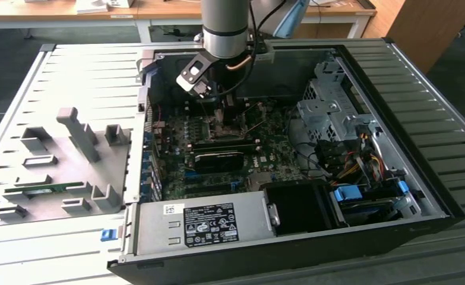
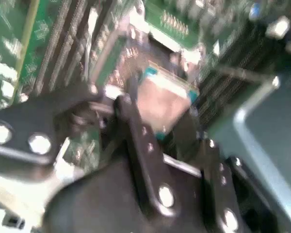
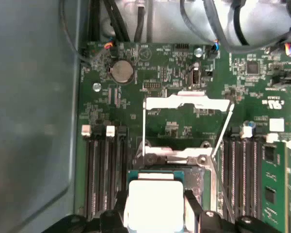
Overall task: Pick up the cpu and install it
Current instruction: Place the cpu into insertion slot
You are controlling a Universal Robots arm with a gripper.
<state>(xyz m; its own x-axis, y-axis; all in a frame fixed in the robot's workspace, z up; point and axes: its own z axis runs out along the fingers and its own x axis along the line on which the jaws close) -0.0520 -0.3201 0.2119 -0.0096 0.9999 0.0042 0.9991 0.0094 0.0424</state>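
The cpu is a small square chip with a silvery top and a teal-edged green rim. My gripper is shut on it, a black finger pressing each side. It hangs just over the square socket, whose metal load plate is flipped up and whose thin lever stands raised. In the second wrist view the cpu sits between the fingers above the green motherboard. In the exterior view my gripper reaches down into the open computer case over the board's middle.
Memory slots flank the socket on both sides. A coin battery and cables lie beyond it. The power supply fills the case's near end and a drive cage its right. A grey fixture holding a green memory stick sits outside.
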